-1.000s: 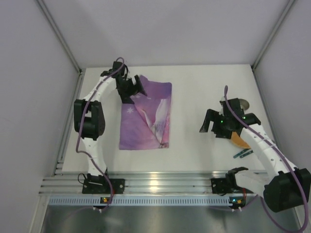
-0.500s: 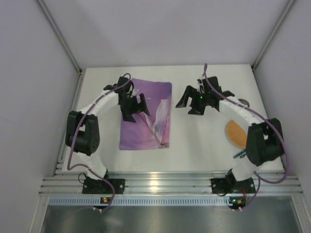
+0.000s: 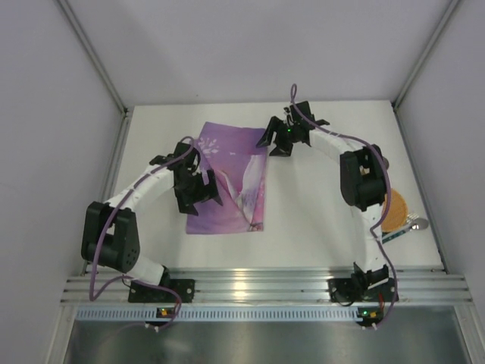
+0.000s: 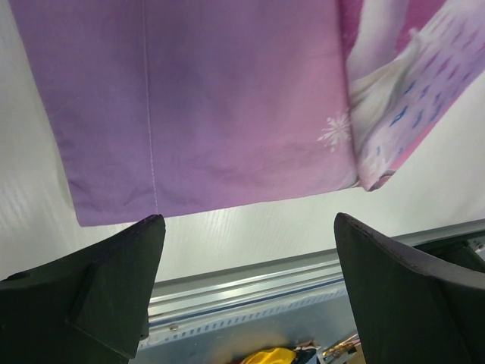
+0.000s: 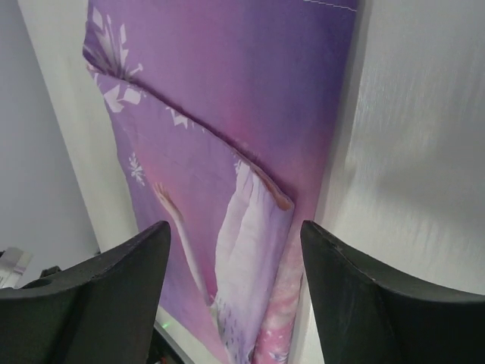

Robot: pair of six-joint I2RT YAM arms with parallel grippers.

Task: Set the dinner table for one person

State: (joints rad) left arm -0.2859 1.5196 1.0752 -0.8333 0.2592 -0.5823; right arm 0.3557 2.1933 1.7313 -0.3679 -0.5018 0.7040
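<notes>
Looking across the white counter (image 3: 318, 205) from the left, I see my left hand (image 3: 198, 189) above the left half of the purple placemat (image 3: 227, 174). Its fingers are spread wide with nothing between them, and the left wrist view shows the mat's near edge under the gap. The placemat lies left of the counter's middle, with its right side folded over on itself. My right hand (image 3: 284, 138) sits at the mat's far right corner, also wide and empty; whether it touches the cloth I cannot tell. Farther right, by the right arm, an orange plate (image 3: 394, 208) lies with a silvery utensil (image 3: 415, 223) just beside it.
</notes>
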